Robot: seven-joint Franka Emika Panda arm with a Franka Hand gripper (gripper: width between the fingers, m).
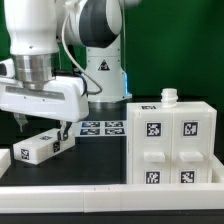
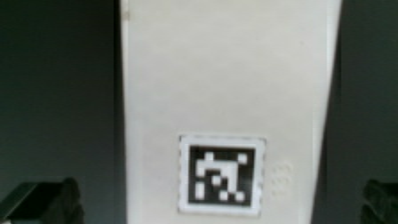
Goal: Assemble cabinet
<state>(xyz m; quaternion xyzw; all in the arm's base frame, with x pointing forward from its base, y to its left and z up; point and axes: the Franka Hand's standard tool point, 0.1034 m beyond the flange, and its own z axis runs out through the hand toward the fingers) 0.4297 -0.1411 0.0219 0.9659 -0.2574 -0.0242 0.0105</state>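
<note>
The cabinet body (image 1: 170,140), a boxy white block with several black-and-white tags and a small knob (image 1: 169,97) on top, stands at the exterior view's right. A loose long white cabinet piece (image 1: 41,148) with tags lies on the black table at the exterior view's left. My gripper (image 1: 42,130) hovers just over it, open, one finger on each side. In the wrist view the white piece (image 2: 222,90) fills the middle, with one tag (image 2: 222,170). My gripper (image 2: 210,205) straddles it, and dark gaps separate both fingertips (image 2: 45,200) from its sides.
The marker board (image 1: 100,127) lies flat behind, between the loose piece and the cabinet body. A low white rail (image 1: 90,186) runs along the table's front. Another white part (image 1: 4,160) shows at the left edge. The robot's base (image 1: 100,70) stands at the back.
</note>
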